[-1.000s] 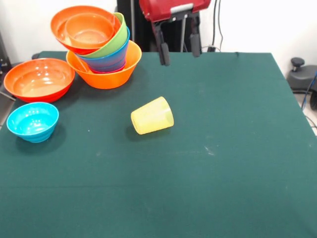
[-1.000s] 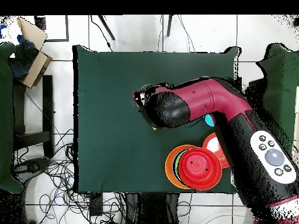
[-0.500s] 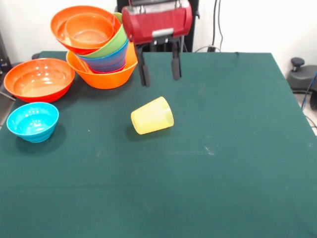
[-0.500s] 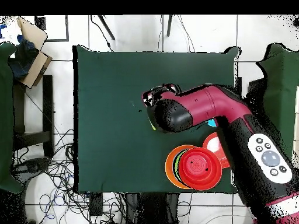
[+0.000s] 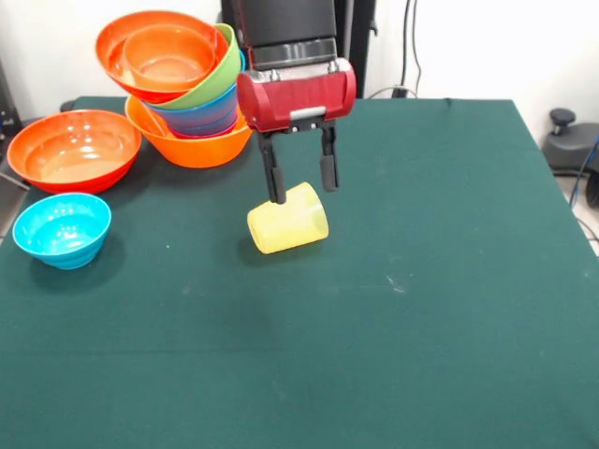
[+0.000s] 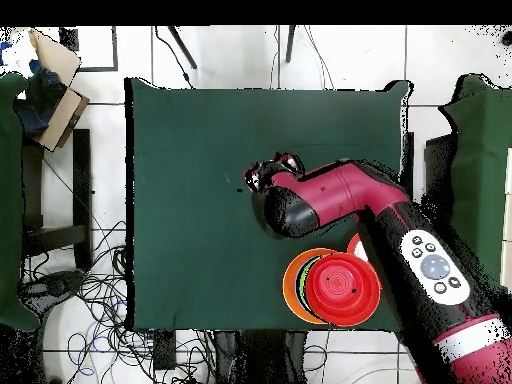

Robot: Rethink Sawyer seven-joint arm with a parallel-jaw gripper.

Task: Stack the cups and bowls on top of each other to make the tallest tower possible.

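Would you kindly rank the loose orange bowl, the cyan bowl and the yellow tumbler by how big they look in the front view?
1. Loose orange bowl, clearly widest.
2. Cyan bowl.
3. Yellow tumbler, lying on its side; only a little smaller than the cyan bowl, so that ranking is unsure.
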